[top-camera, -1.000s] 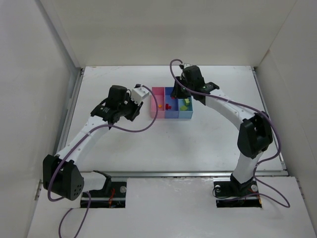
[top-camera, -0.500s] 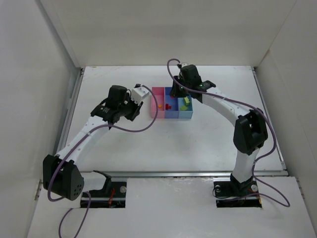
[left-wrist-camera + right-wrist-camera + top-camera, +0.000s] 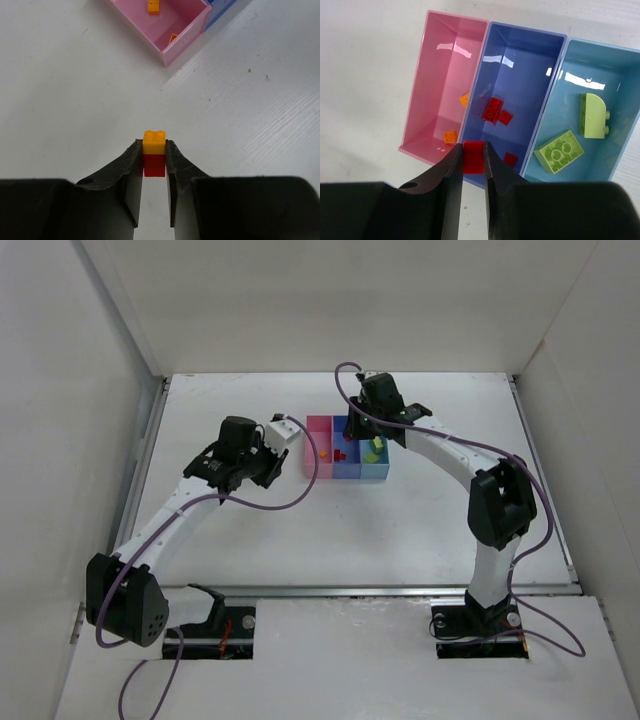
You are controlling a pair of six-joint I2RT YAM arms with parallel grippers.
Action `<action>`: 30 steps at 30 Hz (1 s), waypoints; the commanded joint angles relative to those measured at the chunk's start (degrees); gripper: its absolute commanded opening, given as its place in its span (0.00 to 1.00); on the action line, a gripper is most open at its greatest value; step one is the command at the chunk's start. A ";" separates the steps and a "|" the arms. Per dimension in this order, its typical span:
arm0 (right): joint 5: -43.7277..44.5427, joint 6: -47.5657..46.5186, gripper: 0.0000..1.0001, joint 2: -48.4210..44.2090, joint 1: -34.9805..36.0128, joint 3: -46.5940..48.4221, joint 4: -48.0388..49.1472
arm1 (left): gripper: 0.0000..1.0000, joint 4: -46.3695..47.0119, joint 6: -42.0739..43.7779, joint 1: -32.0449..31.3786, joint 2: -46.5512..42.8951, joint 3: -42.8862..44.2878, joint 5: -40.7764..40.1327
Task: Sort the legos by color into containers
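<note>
Now, your left gripper (image 3: 154, 149) clenched on an orange-over-red brick stack (image 3: 154, 164), pink bin (image 3: 187, 40) at 12 o'clock, your right gripper (image 3: 473, 151) grasping a red brick (image 3: 473, 158) over the near rim of the blue bin (image 3: 520, 70).

readable text: none in any view
containers (image 3: 442, 75): pink, blue and cyan walls plain, no lettering legible
legos (image 3: 559, 150): stud tops too small and blurred to read any mark
arms (image 3: 450, 452): casings show no legible brand or number
</note>
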 commanded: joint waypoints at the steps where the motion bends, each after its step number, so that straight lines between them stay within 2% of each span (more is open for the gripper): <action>1: 0.77 -0.73 0.00 -0.71 0.32 2.50 0.44 | 0.00 1.11 -0.82 0.29 -2.05 0.21 0.51; 30: 0.77 -1.26 0.00 -0.09 0.32 3.02 0.44 | 0.00 1.11 -0.82 0.29 -1.52 1.35 0.51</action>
